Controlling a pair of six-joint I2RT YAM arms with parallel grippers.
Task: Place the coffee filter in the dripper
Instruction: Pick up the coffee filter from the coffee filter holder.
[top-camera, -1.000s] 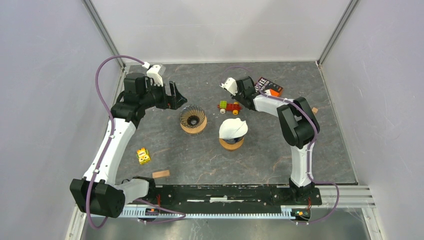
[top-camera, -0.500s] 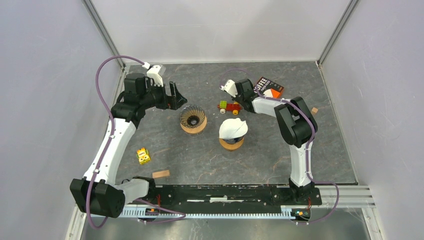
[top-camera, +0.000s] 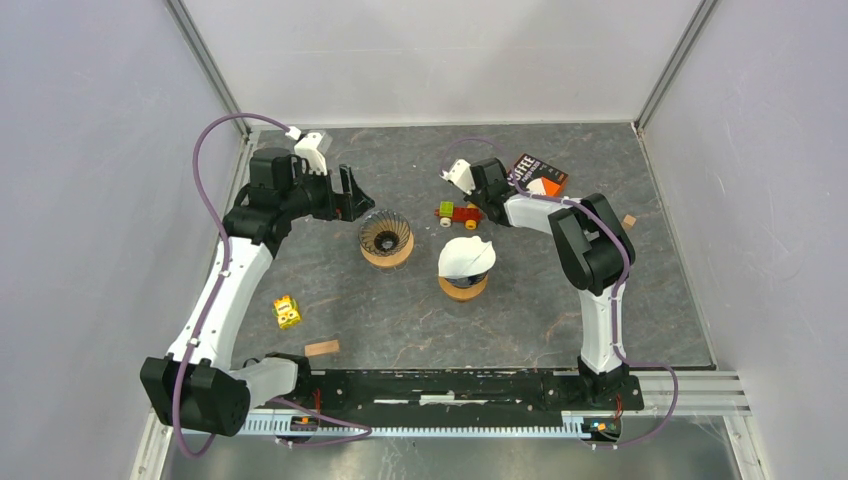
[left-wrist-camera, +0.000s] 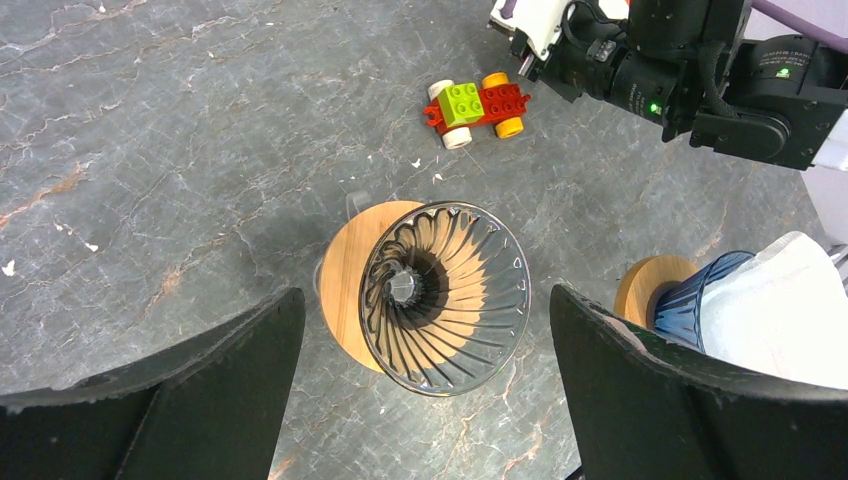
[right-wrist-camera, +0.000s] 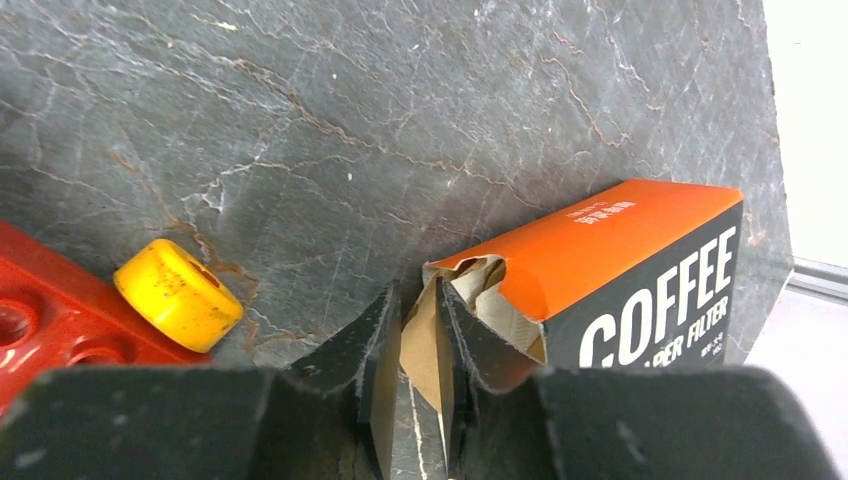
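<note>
1. Slight leftward shift of the right arm's elbow and wrist since a second ago; left arm and everything on the tabletop (top-camera: 520, 300) as before.
2. Right tool (right-wrist-camera: 415, 310) at the open end of the coffee filter box (right-wrist-camera: 620, 260), toward the far right of the tabletop. Fingers nearly pressed together, closing around the edge of a brown coffee filter (right-wrist-camera: 425, 350) that pokes out of the box mouth.
3. Rest of the brown coffee filter hidden inside the box; well apart from the glass dripper (left-wrist-camera: 445, 285).
4. Glass dripper upright on a round wooden base near mid-tabletop, ribbed inner wall and centre hole in plain view from the left wrist.
5. Left tool (left-wrist-camera: 425, 298) held above and to the back-left of the glass dripper, apart from it. Fingers spread wide, gripping nothing, one on either side of the dripper in the wrist view.
6. Blue dripper (left-wrist-camera: 690, 300) on its own wooden base just right of the glass one, white filter (left-wrist-camera: 775, 300) seated in it.
7. Toy car (left-wrist-camera: 477, 105), red with a green brick and yellow wheels, behind the two drippers and just beside the right tool; one yellow wheel at the left of the right wrist view.
8. Yellow block (top-camera: 287, 312) and wooden block (top-camera: 321, 348) near the front left, close to the left arm.
</note>
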